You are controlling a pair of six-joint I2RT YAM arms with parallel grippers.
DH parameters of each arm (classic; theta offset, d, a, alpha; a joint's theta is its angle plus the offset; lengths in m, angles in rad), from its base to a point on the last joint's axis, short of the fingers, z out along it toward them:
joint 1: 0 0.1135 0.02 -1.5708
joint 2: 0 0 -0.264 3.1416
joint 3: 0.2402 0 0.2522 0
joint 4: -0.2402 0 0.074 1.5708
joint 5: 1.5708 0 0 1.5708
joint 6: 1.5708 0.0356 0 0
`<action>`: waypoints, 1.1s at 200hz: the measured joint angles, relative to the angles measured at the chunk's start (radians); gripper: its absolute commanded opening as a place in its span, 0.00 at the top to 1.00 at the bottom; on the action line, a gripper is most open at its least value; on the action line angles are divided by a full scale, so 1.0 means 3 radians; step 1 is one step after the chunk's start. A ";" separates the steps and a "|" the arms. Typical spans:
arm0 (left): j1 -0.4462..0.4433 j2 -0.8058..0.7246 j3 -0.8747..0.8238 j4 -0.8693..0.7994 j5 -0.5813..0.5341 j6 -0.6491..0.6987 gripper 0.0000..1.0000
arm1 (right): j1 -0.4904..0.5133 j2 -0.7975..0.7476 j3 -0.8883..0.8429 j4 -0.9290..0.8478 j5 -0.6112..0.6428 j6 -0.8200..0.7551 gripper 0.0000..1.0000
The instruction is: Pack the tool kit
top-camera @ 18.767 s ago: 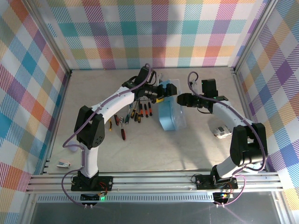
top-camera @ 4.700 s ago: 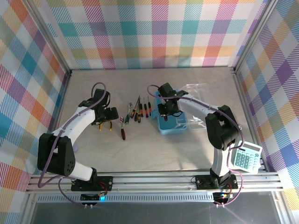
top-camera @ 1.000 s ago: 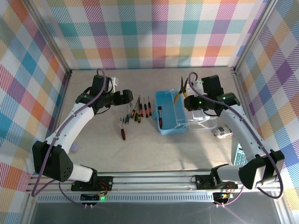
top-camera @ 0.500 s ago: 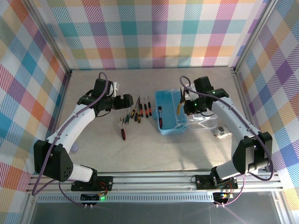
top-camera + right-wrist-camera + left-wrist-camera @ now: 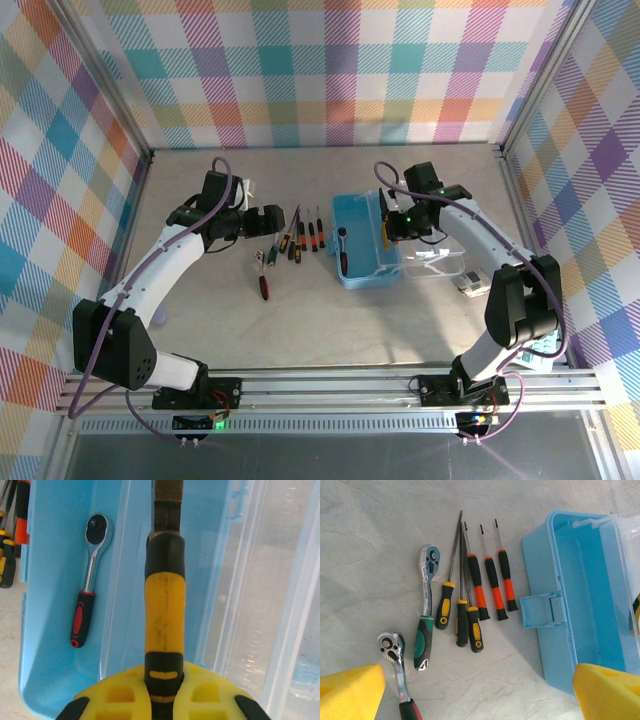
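The blue case [image 5: 365, 215] lies open in the middle of the table [image 5: 300, 320], with its clear lid [image 5: 435, 265] folded out to the right. The right gripper [image 5: 162, 700] hangs over the right side of the case, clamped on one pair of yellow-handled pliers [image 5: 165, 605]. Inside the case lies one red-handled ratchet [image 5: 85, 607]. On the table, left of the case, lie six screwdrivers [image 5: 477, 587] and two more ratchets [image 5: 425, 625]. The left gripper [image 5: 268, 220] hovers above these with its jaws wide and holds nothing.
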 measured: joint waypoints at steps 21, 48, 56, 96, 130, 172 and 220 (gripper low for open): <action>0.0000 -0.0001 0.0000 -0.0001 0.0000 0.0009 0.04 | 0.0000 0.0034 0.0000 0.0043 -0.0013 0.0042 0.72; 0.0001 -0.0010 0.0000 -0.0005 0.0000 0.0010 0.04 | 0.0003 0.0041 0.0000 0.0093 -0.0018 0.0066 0.62; 0.0001 -0.0019 0.0000 -0.0013 0.0000 0.0011 0.04 | 0.0003 0.0041 0.0000 0.0100 -0.0014 0.0084 0.60; 0.0001 -0.0064 0.0000 -0.0056 -0.0001 0.0028 0.04 | 0.0006 0.0039 0.0011 0.0107 0.0022 0.0098 0.48; 0.0001 -0.0066 -0.0025 -0.0066 -0.0090 0.0057 0.04 | 0.0052 0.0008 0.0092 0.0023 0.0142 0.0095 0.22; 0.0001 -0.0006 -0.0128 -0.0071 -0.0175 0.0058 0.05 | 0.0173 -0.0186 0.0290 -0.0144 0.0292 0.0018 0.01; 0.0001 0.0263 -0.0263 -0.0072 -0.0360 0.0065 0.21 | 0.0341 -0.0367 0.0342 -0.0151 0.0148 0.0009 0.01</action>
